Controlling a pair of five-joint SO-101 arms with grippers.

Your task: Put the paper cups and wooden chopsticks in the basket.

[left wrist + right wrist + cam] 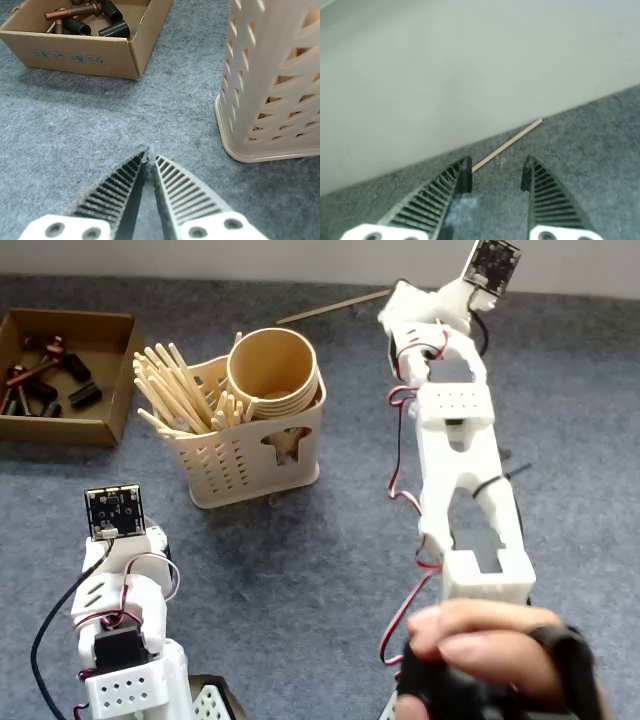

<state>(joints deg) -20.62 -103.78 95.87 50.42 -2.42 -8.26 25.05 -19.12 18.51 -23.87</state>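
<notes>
Your right gripper (495,175) is open about halfway and has nothing in it. One loose chopstick (507,145) lies flat on the grey mat (600,150), just past the fingertips. It runs diagonally across the gap, with its near end just beside one tip; you can't tell if they touch. In the high view that stick sits along the far wall (200,258), at roughly 9 o'clock from the right arm's head and 1 o'clock from the basket (250,465). The basket stands upright mid-mat. The stacked paper cups (272,370) are inside it on the 3 o'clock side, and a bundle of chopsticks (175,390) leans out at the 9 o'clock side. Your left gripper (148,157) is closed tip to tip and empty, low over the mat at about 7 o'clock from the basket and well apart from it. In the left wrist view the basket wall is near, off to one side. A cardboard box (70,425) holding bolts (45,375) sits at 9 o'clock from the basket.
</notes>
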